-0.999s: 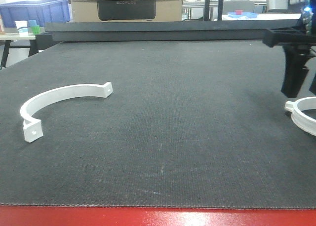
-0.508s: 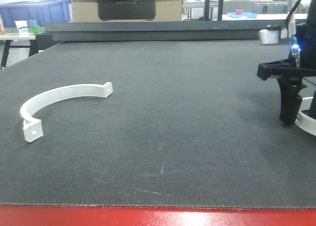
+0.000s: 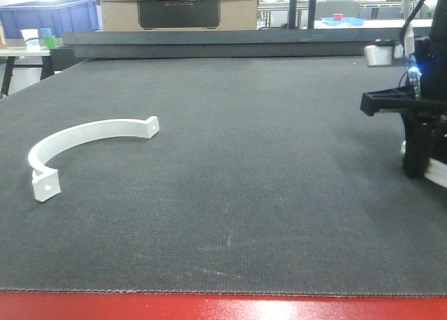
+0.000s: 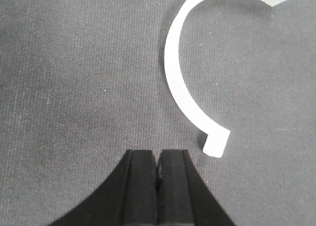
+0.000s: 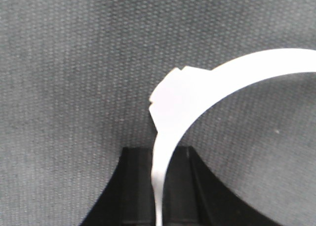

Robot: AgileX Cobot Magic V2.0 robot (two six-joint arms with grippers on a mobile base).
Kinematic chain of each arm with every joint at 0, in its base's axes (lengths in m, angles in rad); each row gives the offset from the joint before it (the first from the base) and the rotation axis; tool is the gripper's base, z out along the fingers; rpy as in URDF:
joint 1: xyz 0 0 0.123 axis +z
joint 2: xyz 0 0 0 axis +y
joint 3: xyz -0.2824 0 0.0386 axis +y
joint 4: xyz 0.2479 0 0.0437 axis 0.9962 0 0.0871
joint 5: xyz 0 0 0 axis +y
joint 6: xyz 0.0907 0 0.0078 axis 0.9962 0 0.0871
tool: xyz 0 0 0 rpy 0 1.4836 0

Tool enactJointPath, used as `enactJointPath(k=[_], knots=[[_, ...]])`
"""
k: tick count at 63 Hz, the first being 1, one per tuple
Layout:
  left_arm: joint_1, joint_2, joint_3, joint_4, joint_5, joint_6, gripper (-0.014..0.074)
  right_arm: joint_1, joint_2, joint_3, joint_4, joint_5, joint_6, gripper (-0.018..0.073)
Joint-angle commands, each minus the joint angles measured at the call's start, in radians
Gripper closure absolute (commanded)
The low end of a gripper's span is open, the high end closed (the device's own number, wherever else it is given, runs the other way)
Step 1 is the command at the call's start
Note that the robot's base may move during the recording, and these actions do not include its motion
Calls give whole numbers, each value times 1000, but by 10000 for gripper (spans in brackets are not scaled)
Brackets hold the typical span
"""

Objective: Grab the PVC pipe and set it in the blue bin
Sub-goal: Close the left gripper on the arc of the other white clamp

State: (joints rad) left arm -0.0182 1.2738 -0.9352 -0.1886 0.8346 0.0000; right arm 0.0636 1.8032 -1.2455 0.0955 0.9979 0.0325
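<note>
Now that the right hand (image 5: pixel 162 163) has dropped to the counter (image 3: pixel 230 166) and closed on the PVC pipe (image 5: pixel 247 70), the white band sits pinched in its grip. Lifting comes next, with the blue bin (image 3: pixel 49 16) far off to its left. The left hand (image 4: pixel 158 163) is closed tight, holding nothing.

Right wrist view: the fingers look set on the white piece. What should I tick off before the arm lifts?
1. right PVC piece between the right gripper fingers: ok.
2. Fingers closed against it on both sides: ok.
3. Piece off the mat: not ok, it rests there.
4. left gripper shut and empty: ok.
5. left PVC piece apart from the left gripper: ok.
6. Way to the blue bin: cannot tell, it sits beyond the table's far left.
</note>
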Motion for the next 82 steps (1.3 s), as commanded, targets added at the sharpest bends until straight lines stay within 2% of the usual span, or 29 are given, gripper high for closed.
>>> enactJointPath(k=[1,18,21,28,33,40,50,57,64,72,75,82], knots=[[0,-1,-27,-3,25,7,708,1,-68,0,-39,-12,41,712],[-4,3,-131,2,39,27,708,64,-221,0,-280,-35,301,712],[-22,13,-149,23,45,27,708,74,-228,0,-269,-51,301,712],[-94,70,-218,128,104,27,708,76,-228,0,-197,-42,299,712],[-139,148,-282,189,147,0,708,76,-228,0,-169,-34,299,712],[-143,267,-377,189,173,-65,708,76,-228,0,-152,-4,299,712],[-143,438,-511,189,266,-65,708,76,-228,0,-150,33,292,712],[-143,533,-566,189,259,-65,705,76,-228,0,-150,34,292,713],[-143,596,-585,189,229,-55,605,76,-228,0,-149,32,292,713],[-143,630,-585,202,244,-55,359,76,-228,0,-149,26,292,713],[-143,640,-585,202,248,-55,295,76,-228,0,-149,22,292,713],[-143,662,-583,196,247,-55,282,76,-228,0,-149,4,292,713]])
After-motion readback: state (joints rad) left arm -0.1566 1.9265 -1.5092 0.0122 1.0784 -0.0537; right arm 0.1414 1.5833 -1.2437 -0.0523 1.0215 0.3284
